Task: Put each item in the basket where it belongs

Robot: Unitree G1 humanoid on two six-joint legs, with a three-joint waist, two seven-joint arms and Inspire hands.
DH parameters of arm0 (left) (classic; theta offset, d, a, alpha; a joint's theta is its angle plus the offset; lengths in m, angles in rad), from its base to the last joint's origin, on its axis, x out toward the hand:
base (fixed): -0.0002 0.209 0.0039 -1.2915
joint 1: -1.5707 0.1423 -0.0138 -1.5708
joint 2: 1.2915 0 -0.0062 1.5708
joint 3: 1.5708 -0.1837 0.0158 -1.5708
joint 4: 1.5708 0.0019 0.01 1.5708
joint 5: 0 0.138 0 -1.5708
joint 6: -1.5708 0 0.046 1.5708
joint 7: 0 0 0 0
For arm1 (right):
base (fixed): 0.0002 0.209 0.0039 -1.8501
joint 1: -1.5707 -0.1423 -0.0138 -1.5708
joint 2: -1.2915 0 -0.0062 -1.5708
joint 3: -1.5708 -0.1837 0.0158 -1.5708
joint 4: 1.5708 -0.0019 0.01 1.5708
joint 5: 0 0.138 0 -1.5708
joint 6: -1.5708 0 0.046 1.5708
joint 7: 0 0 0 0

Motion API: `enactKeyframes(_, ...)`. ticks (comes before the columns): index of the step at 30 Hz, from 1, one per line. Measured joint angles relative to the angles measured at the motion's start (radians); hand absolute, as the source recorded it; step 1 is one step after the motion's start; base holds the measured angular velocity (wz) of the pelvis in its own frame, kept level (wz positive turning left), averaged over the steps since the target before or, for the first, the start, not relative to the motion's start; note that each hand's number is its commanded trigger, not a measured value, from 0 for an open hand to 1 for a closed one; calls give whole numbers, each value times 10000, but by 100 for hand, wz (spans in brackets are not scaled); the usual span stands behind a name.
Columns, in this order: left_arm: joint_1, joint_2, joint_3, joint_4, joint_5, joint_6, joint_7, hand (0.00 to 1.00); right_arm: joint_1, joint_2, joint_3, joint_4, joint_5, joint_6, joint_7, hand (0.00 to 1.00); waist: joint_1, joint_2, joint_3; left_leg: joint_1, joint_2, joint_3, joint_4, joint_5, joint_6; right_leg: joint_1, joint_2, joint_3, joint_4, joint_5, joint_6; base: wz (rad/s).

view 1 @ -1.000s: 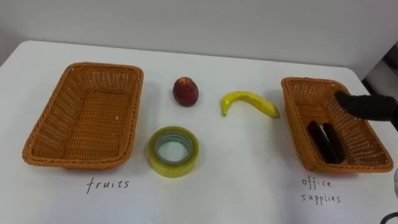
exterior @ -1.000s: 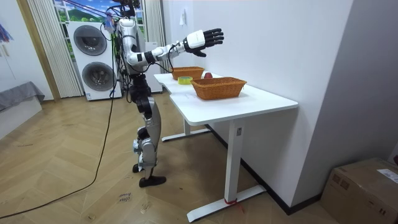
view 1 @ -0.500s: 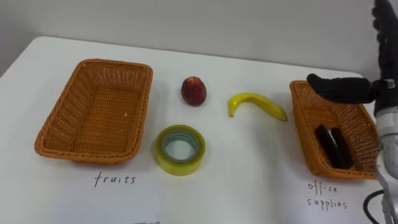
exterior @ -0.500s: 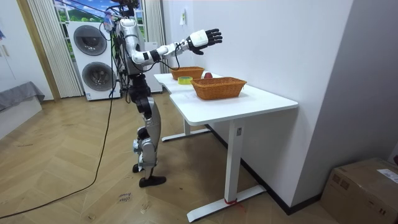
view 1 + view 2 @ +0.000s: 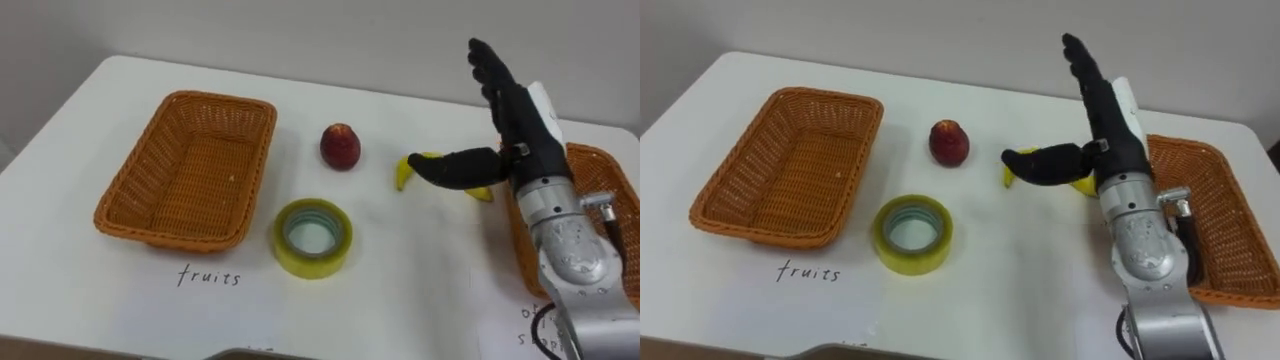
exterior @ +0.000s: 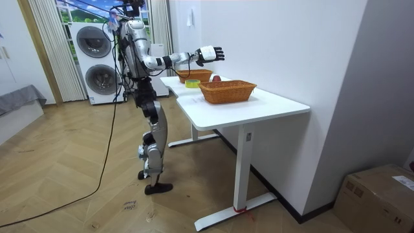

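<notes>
White table (image 5: 420, 290), fruit unsorted, right hand (image 5: 515, 120) spread wide.
Its thumb hides the middle of the banana (image 5: 404, 172), at 3 o'clock from the apple (image 5: 340, 146); tape (image 5: 312, 237) lies at 6; room view adds the robot standing at the table's long side.

"fruits" label (image 5: 210, 277) on table (image 5: 420, 270), before basket (image 5: 130, 185)

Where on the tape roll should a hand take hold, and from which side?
Probably from above: the tape roll lies flat, hole up, so its outer wall is low. Pinch one side of the ring, thumb in the hole, fingers outside. The open right hand hangs to its right.
</notes>
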Motion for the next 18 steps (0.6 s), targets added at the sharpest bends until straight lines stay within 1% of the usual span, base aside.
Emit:
enactKeyframes(2,-9,2,-1,-10,-63,-4,2,0,0,2,10,219,5,0,70,0,70,-55,-14,-3,-5,-21,1,0,1,3,6,-31,-3,0,0,4)
enactKeyframes(4,-14,-12,-3,-11,-106,-8,3,0,-8,42,61,277,11,-2,160,0,131,-76,-10,-25,-13,-56,8,4,10,5,8,-80,-4,2,3,6)
enactKeyframes(7,-31,-15,-12,-60,-279,-11,27,0,-64,42,262,613,43,-3,282,0,187,-74,-9,-45,-26,-147,15,11,22,26,-37,-192,-2,4,6,9)
enactKeyframes(10,-29,-17,-45,-122,-304,-11,77,0,-63,44,448,695,43,1,427,0,292,-20,19,-57,-31,-169,19,16,27,28,-51,-209,-6,3,6,2)
enactKeyframes(13,-20,-25,-187,-130,-301,-5,91,0,-64,55,591,696,69,21,586,0,326,23,38,-66,-35,-193,17,24,33,39,-71,-255,-6,3,6,4)
enactKeyframes(15,-32,-8,-435,-129,-301,-1,90,0,-65,55,760,696,97,188,655,0,317,21,37,-124,-64,-298,23,56,46,32,-91,-411,-7,3,7,13)
enactKeyframes(18,-66,-3,-749,-129,-303,2,84,0,-100,56,858,785,95,214,684,0,325,29,43,-146,-111,-412,18,86,67,40,-120,-513,-5,2,8,11)
